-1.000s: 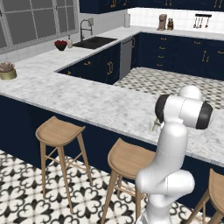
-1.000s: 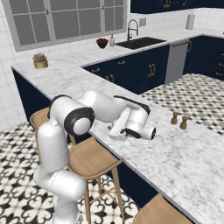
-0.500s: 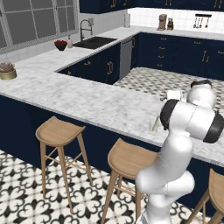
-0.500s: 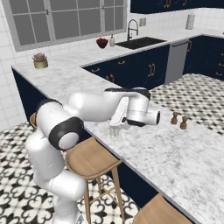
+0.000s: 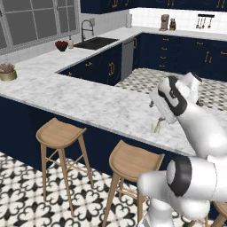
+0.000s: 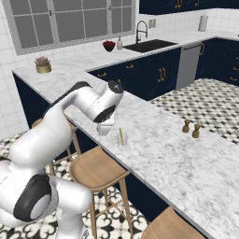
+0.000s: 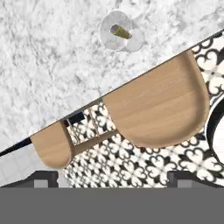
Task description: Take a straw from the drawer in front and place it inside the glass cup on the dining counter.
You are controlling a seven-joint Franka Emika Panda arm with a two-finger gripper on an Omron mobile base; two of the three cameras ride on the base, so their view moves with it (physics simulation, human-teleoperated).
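Observation:
The glass cup stands on the dining counter near its front edge. The yellowish straw leans inside it. In the hand view I look down into the glass cup and see the end of the straw in it, on the marble dining counter. My gripper hangs just to the left of the cup, over the counter's edge, apart from it. The gripper is open with nothing between its fingertips. From the left base view the glass cup shows below my hand. The drawer is out of view.
Wooden stools stand along the navy front below the counter; one stool seat lies right under the hand. Two small brown shakers stand further along the marble. A potted plant sits at the far left corner.
The hand has come off the cup, its jaws spreading wider, and has swung back toward the stool side of the counter. The straw stays in the cup.

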